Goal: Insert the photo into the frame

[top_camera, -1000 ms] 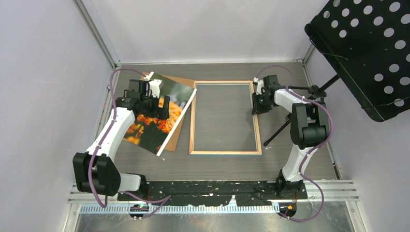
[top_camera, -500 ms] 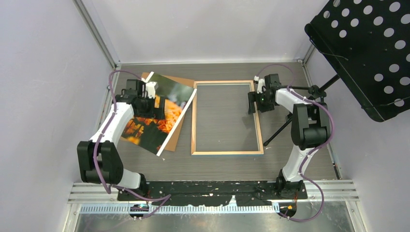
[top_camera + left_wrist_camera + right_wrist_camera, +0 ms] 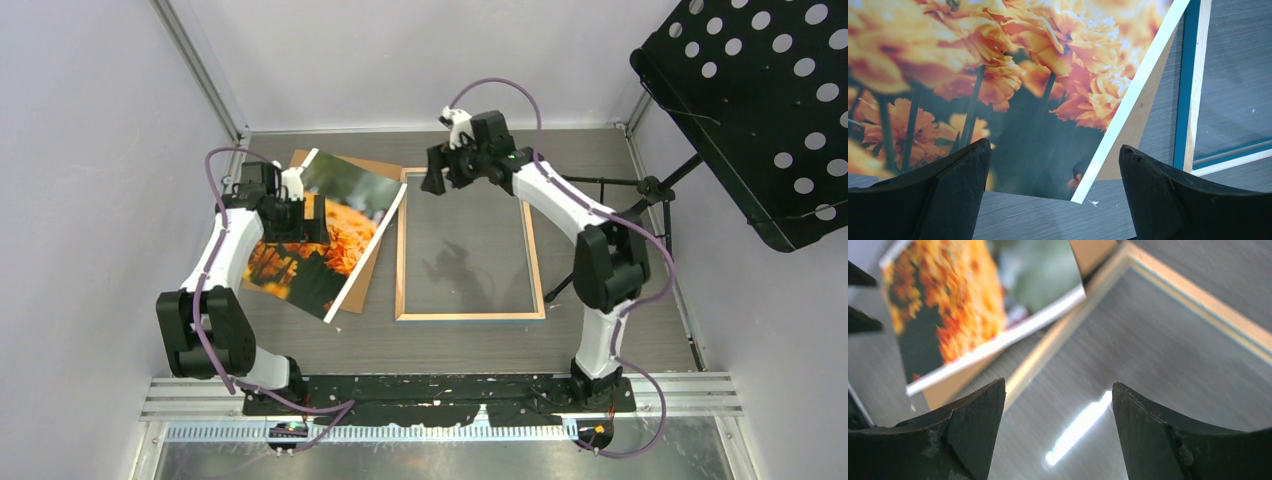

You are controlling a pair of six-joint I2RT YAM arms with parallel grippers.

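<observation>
Frame [image 3: 399,250]: lies flat in the middle of the table [image 3: 450,340], light wood side up, with a blue edge showing along its rails in my left wrist view [image 3: 1193,75].
Inside the frame: only the clear pane, with grey table showing through and a bright glare streak in my right wrist view [image 3: 1198,300].
Frame's long axis: near to far.
Photo [image 3: 330,240]: outside the frame, just to its left, face up with the orange flowers showing.
Under the photo: the brown backing board [image 3: 368,268], sticking out past the photo's right and far edges.
Photo's long axis: tilted, near-left to far-right, so its far-right corner reaches the frame's left rail.
My left arm: comes up from the near-left base, forearm running far, wrist bent over the left part of the photo.
My left gripper [image 3: 298,228]: hangs above the photo, jaws spread wide, holding nothing; the flowers and white edge strip show between my fingers [image 3: 955,175].
My right arm: rises from the near-right base and reaches far and left across the frame.
My right gripper [image 3: 445,178]: above the frame's far-left corner, jaws well apart, gripping nothing; pane and rail show between my fingers [image 3: 975,420].
</observation>
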